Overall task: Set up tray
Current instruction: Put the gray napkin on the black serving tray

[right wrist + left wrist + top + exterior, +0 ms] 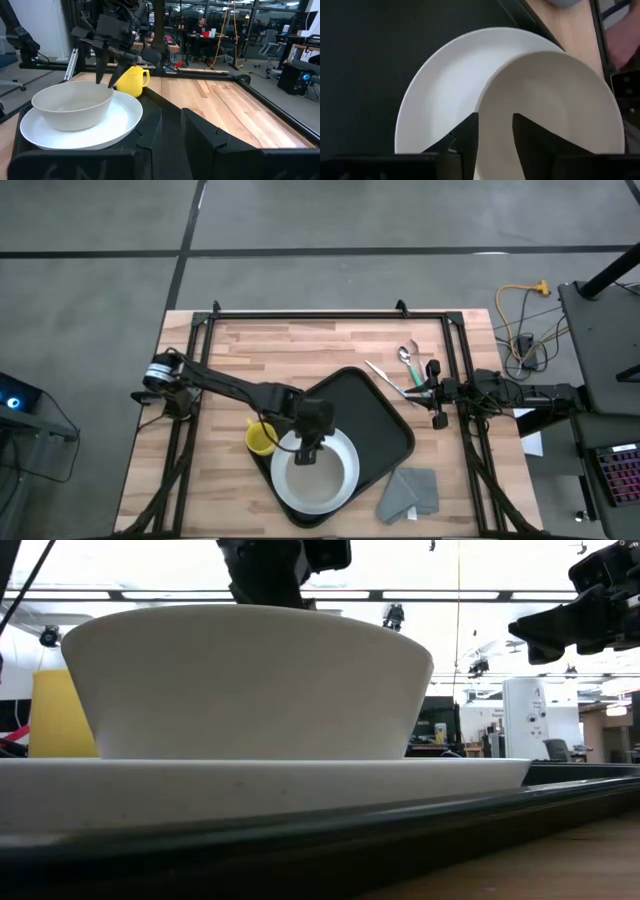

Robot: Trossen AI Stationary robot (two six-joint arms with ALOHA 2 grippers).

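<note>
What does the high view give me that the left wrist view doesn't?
Only the high view shows the yellow cup beside the tray's edge, the cutlery on the table, and the right gripper waiting at the table's right side near the cutlery.

Only the left wrist view shows the left gripper open, its fingers straddling the bowl's rim.

Both show the white bowl sitting on the white plate, which lies on the black tray.

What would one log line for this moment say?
left gripper: open over bowl rim | bowl on plate on tray | right gripper: idle at table's right edge
</note>
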